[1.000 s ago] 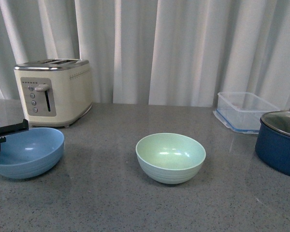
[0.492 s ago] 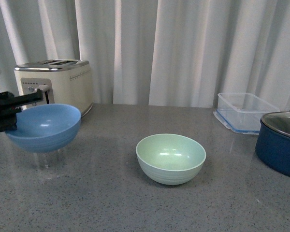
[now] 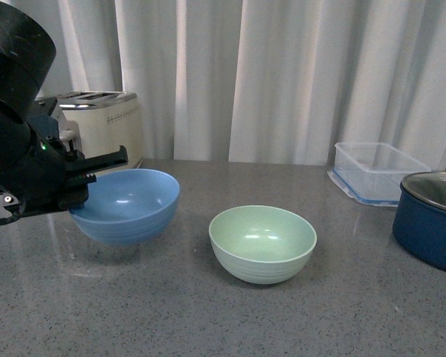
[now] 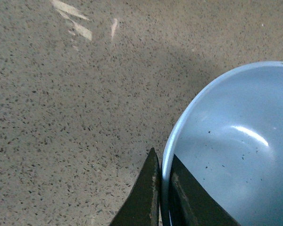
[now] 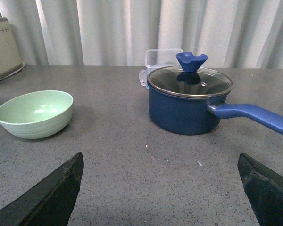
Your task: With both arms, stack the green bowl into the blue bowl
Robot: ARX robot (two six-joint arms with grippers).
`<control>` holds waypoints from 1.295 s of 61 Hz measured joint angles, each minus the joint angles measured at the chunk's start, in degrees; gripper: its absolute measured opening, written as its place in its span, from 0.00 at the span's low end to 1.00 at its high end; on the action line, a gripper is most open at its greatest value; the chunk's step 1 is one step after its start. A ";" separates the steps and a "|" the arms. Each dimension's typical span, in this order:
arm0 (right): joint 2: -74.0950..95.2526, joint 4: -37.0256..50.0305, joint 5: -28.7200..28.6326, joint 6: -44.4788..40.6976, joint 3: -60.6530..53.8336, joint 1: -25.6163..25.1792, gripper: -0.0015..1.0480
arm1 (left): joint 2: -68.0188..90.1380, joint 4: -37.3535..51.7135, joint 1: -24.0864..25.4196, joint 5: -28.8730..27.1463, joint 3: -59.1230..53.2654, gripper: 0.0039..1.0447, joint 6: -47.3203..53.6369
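The left gripper (image 3: 89, 178) is pinched on the rim of the blue bowl (image 3: 130, 208), which appears to be held just clear of the counter (image 3: 208, 320). The green bowl (image 3: 262, 242) rests beyond the held bowl, on the side away from that gripper. The right gripper (image 5: 160, 157) is spread wide and empty, with the green bowl off to its left. The blue bowl is best lowered level, short of the green rim. Open counter is left below; a toaster (image 3: 108, 123) stands close behind.
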 joint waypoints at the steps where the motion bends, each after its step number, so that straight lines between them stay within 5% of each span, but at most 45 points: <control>1: 0.00 0.00 0.00 0.00 0.00 0.00 0.90 | 0.26 0.00 -0.22 -0.07 0.02 0.03 -0.02; 75: 0.00 0.00 0.00 0.00 0.00 0.00 0.90 | 6.25 0.81 -4.22 -1.57 1.70 0.03 -1.81; 79: 0.00 0.00 0.00 0.00 0.00 0.00 0.90 | 6.25 0.81 -4.20 -1.38 1.77 0.16 -1.92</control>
